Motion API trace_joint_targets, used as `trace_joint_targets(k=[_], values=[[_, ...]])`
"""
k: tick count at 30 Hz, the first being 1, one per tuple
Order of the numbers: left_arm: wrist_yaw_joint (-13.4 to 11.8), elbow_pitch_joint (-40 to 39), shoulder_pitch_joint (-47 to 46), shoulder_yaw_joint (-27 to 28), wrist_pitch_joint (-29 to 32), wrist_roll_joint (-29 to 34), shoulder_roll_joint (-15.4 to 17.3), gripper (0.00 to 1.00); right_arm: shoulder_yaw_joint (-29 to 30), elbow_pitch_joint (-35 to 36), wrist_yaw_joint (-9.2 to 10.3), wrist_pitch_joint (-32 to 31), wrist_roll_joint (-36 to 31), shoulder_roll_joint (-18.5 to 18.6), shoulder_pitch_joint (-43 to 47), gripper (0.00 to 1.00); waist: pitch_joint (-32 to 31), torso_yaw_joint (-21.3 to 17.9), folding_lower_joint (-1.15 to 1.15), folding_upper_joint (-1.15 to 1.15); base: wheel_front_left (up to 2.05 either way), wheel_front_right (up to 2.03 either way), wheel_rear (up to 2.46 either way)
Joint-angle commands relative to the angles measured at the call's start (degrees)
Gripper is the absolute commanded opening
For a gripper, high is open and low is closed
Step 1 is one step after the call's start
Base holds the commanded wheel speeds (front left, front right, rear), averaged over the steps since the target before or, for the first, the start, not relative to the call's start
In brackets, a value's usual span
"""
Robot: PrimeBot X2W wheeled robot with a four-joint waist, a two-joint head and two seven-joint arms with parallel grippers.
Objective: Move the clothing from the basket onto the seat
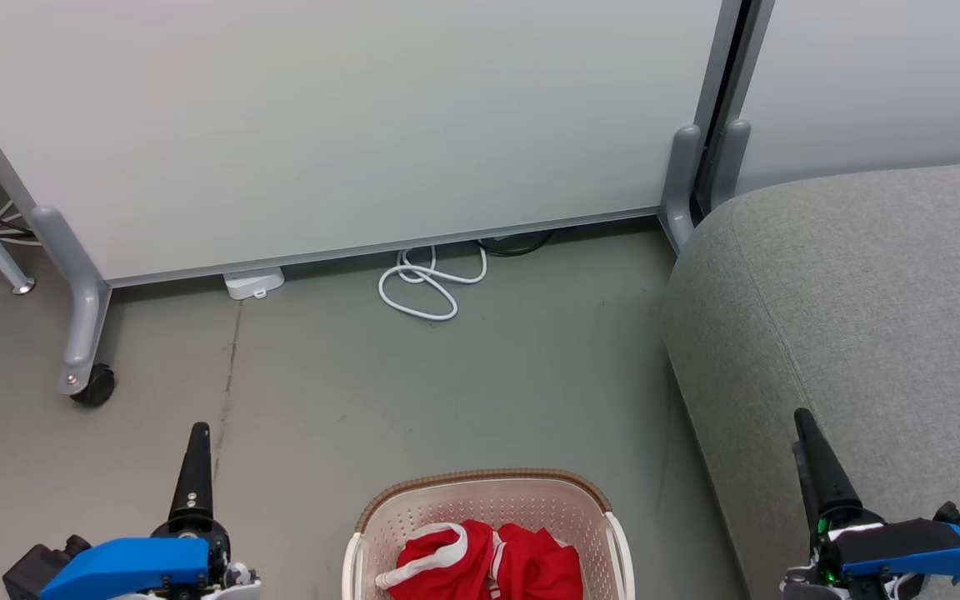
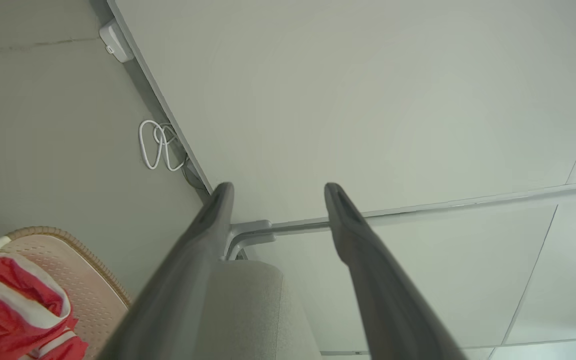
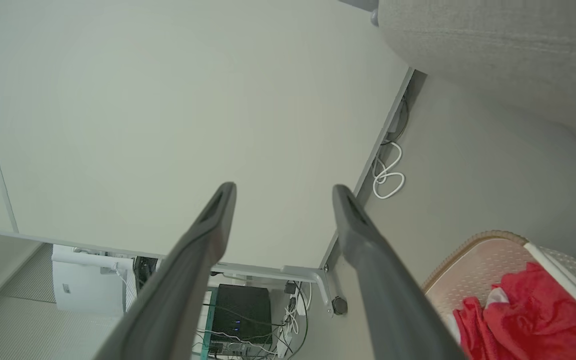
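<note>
Clothing [image 1: 488, 567]: red heap inside the basket [image 1: 480, 477].
Sofa [image 1: 863, 317]: just right of the basket.
Left tool [image 2: 278, 187]: released, left of the basket.
Right tool [image 3: 283, 187]: released, right of the basket.

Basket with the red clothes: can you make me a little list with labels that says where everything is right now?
clothing: red with white trim, bunched inside the basket
basket: cream, brown rim, on the floor, apart from the seat
seat: grey sofa to the basket's right, nothing red on it
left pincer: open, empty
right pincer: open, empty
white cable: coiled on the floor by the white panel
job so far: clothing not yet moved
</note>
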State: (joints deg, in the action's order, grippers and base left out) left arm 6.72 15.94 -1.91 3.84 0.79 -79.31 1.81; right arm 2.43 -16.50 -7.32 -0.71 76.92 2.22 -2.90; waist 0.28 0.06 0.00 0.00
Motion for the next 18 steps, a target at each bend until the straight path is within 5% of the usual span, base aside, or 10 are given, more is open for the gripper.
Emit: trace_joint_targets(k=[1, 18], values=[[-0.25, -1.2, -1.19, -0.45, -0.64, 2.37, 0.5, 1.0, -0.22, 0.78, -0.1, 0.55, -2.2, 0.29, -1.4, 1.0, 0.01, 0.0, 0.0, 0.0, 0.0, 0.0, 0.0], [-1.24, -1.94, -0.56, -2.48, -4.31, 25.47, 0.99, 1.0, -1.82, 1.95, -0.13, 4.23, -23.64, 0.42, -1.91, 1.0, 0.11, 0.07, 0.0, 0.0, 0.0, 0.0, 0.0]])
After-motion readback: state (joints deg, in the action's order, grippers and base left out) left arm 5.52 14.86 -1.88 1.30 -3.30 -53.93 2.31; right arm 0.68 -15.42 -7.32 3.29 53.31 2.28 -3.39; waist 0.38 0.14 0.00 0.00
